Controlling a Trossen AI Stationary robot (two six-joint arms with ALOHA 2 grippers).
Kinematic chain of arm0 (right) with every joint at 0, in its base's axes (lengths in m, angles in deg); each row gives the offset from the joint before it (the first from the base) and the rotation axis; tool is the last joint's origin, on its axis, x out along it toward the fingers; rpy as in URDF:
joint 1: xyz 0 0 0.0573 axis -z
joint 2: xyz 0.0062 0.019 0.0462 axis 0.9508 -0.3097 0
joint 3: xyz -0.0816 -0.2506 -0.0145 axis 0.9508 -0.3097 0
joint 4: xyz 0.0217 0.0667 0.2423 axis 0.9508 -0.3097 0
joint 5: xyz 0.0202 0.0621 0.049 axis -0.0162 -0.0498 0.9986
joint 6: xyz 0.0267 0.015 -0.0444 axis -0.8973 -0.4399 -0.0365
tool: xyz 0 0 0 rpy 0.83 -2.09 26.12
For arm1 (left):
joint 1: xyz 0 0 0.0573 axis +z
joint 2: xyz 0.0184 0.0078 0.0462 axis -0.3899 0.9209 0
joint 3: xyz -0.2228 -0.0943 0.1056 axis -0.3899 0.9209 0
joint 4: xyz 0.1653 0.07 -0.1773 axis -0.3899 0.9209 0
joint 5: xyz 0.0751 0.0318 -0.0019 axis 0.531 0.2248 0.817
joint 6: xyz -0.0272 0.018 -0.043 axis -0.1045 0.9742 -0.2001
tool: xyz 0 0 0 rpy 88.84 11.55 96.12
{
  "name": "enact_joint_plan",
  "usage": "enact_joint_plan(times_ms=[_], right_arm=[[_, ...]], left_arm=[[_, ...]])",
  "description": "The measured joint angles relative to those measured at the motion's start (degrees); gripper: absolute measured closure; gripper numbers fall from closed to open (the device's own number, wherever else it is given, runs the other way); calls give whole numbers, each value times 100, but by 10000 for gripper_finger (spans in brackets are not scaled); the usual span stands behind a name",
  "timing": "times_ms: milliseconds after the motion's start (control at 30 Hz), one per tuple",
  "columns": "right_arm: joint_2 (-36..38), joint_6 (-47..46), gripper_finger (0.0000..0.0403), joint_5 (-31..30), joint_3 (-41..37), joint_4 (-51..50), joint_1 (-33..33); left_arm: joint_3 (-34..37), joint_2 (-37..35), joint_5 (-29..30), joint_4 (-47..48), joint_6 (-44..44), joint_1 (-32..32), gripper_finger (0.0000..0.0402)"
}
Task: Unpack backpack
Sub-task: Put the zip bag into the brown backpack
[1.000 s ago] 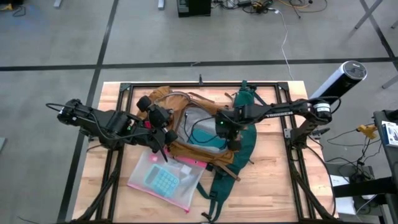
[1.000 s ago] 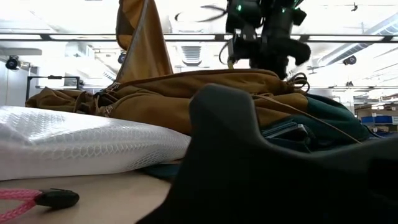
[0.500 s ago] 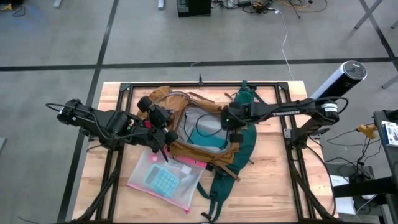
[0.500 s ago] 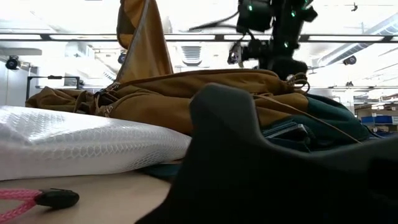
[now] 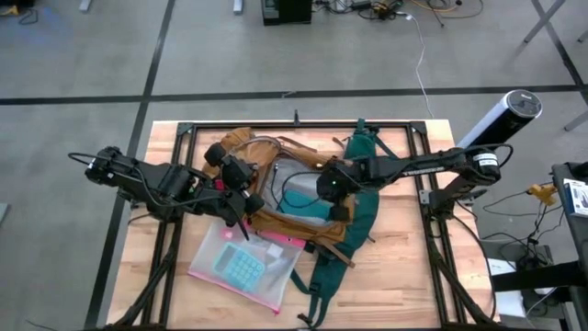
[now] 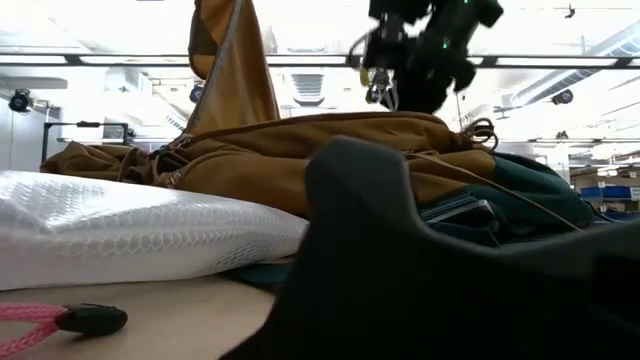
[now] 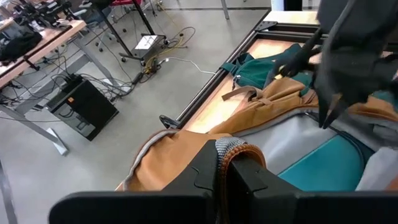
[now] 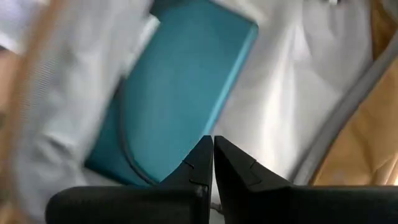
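A light wooden surface [image 5: 404, 276] with a black metal frame [image 5: 303, 124] along its edges stood on a grey floor [image 5: 83, 55] marked with dark lines. A clear pouch [image 5: 246, 265] with pink edging lay flat on the surface near its front edge, and a light-blue calculator [image 5: 238, 268] showed through it. In the low view, the pouch's bubble-textured side [image 6: 120, 235] rose at the left, with a pink cord and black toggle [image 6: 88, 318] lying in front of it. A white-and-black cylinder [image 5: 501, 118] stood beyond the right edge. Cables [image 5: 377, 9] lay on the floor at the far side.
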Motion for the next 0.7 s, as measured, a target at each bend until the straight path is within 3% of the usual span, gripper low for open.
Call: enact_joint_plan(times_ms=[100, 267, 433, 533, 700], right_arm=[[171, -5, 403, 219, 145, 174, -187], [203, -491, 403, 1177, 69, 1719, -856], [-257, -343, 403, 1242, -112, 3187, -1861], [-636, 74, 388, 903, -111, 3426, -2407], [-1260, 861, 313, -442, -24, 3440, -2990]], left_arm=[[0, 0, -27, 0, 0, -1, 402], [2, -9, -29, 11, 131, -1, 402], [2, -23, -28, 171, 173, -1, 402], [2, -26, -56, 225, 170, -1, 402], [2, -12, -319, 219, 49, -1, 402]])
